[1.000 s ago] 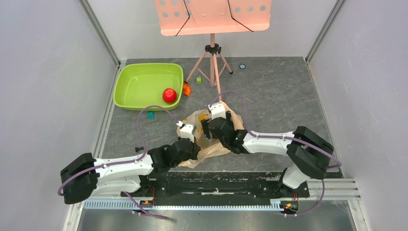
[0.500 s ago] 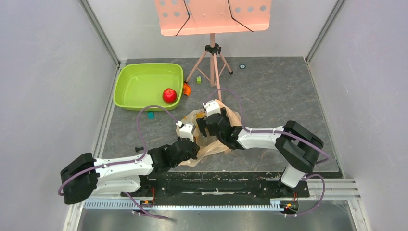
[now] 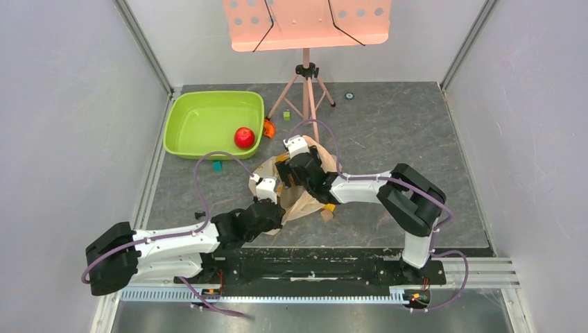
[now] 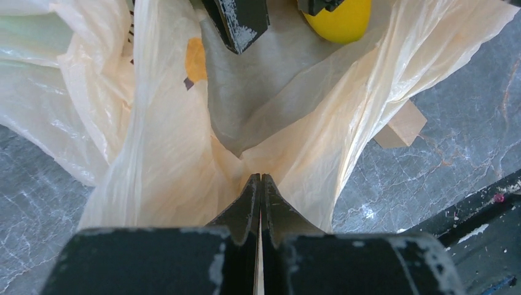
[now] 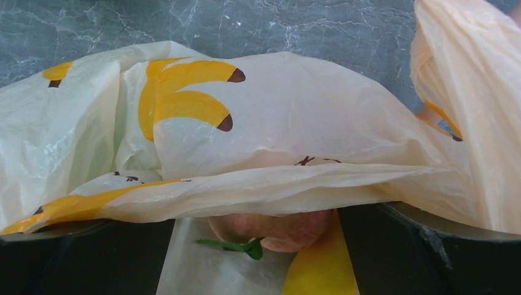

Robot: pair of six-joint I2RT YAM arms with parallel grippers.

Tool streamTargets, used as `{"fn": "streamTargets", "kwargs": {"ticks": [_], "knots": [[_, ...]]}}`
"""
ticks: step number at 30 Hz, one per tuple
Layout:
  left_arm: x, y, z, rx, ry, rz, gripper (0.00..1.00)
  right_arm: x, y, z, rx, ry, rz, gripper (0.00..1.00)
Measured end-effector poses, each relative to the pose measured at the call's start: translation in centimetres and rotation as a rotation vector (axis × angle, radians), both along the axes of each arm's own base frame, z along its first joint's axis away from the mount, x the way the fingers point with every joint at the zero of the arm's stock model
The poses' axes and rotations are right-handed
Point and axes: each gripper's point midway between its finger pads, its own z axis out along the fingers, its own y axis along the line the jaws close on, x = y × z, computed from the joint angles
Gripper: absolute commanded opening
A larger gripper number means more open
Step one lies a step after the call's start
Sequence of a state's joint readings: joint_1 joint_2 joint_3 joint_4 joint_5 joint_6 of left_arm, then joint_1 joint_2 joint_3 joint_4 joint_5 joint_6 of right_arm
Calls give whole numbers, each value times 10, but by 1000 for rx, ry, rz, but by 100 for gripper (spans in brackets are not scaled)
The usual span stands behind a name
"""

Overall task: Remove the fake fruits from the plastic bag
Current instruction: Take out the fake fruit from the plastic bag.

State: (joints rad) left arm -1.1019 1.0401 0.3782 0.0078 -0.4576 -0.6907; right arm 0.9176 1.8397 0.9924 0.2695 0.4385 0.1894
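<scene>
The beige plastic bag (image 3: 305, 198) lies in the middle of the floor, with yellow banana print showing in the right wrist view (image 5: 258, 123). My left gripper (image 3: 266, 189) is shut on the bag's near edge (image 4: 260, 178). My right gripper (image 3: 291, 165) is open and reaches into the bag's mouth, with bag film draped over its fingers (image 5: 393, 252). A pinkish peach (image 5: 276, 230) with a green leaf and a yellow fruit (image 5: 322, 267) lie between those fingers. The yellow fruit (image 4: 341, 17) also shows in the left wrist view. A red apple (image 3: 243, 137) sits in the lime green tub (image 3: 201, 114).
A pink music stand's tripod (image 3: 306, 94) stands behind the bag. Small blocks lie about: orange (image 3: 269, 128), green (image 3: 286, 115), teal (image 3: 217, 166), yellow (image 3: 329, 207). A tan block (image 4: 402, 126) lies beside the bag. Grey walls close in both sides.
My right gripper has moved left and farther into the bag, and the arm has stretched out. The bag has shifted left with it. My left gripper has kept its hold, drifting slightly left.
</scene>
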Motion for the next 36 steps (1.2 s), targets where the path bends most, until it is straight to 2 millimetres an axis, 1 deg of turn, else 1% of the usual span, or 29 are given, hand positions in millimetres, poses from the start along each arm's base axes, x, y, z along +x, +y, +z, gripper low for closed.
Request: {"fn": "streamTargets", "kwargs": {"ticks": [8, 11, 15, 17, 19, 21, 24, 25, 26, 28, 30, 32, 36], "knots": [[3, 8, 5, 6, -23, 31, 2, 20, 4, -11, -1, 11, -3, 99], [4, 9, 7, 7, -28, 36, 2, 24, 5, -12, 0, 10, -1, 90], [5, 12, 8, 10, -36, 48, 2, 27, 4, -12, 0, 8, 0, 76], [5, 14, 9, 15, -36, 52, 2, 28, 3, -12, 1, 10, 0, 72], [5, 15, 11, 12, -39, 55, 3, 27, 2, -13, 9, 13, 6, 70], [5, 17, 14, 3, -44, 59, 12, 20, -3, -12, 14, 22, 16, 69], [6, 19, 22, -21, -60, 69, 19, 4, -14, -7, 31, 44, 34, 67], [6, 19, 26, -31, -68, 71, 24, -2, -16, -4, 42, 50, 44, 67], [6, 19, 29, -39, -74, 73, 33, -6, -17, 1, 55, 52, 51, 66], [7, 21, 37, -61, -90, 75, 54, -14, -18, 14, 90, 54, 73, 66], [7, 21, 47, -90, -110, 72, 63, -22, -17, 28, 133, 56, 99, 66], [7, 21, 57, -119, -133, 65, 71, -30, -15, 41, 174, 59, 130, 66], [6, 19, 76, -183, -192, 30, 80, -47, -10, 63, 242, 74, 196, 67]]}}
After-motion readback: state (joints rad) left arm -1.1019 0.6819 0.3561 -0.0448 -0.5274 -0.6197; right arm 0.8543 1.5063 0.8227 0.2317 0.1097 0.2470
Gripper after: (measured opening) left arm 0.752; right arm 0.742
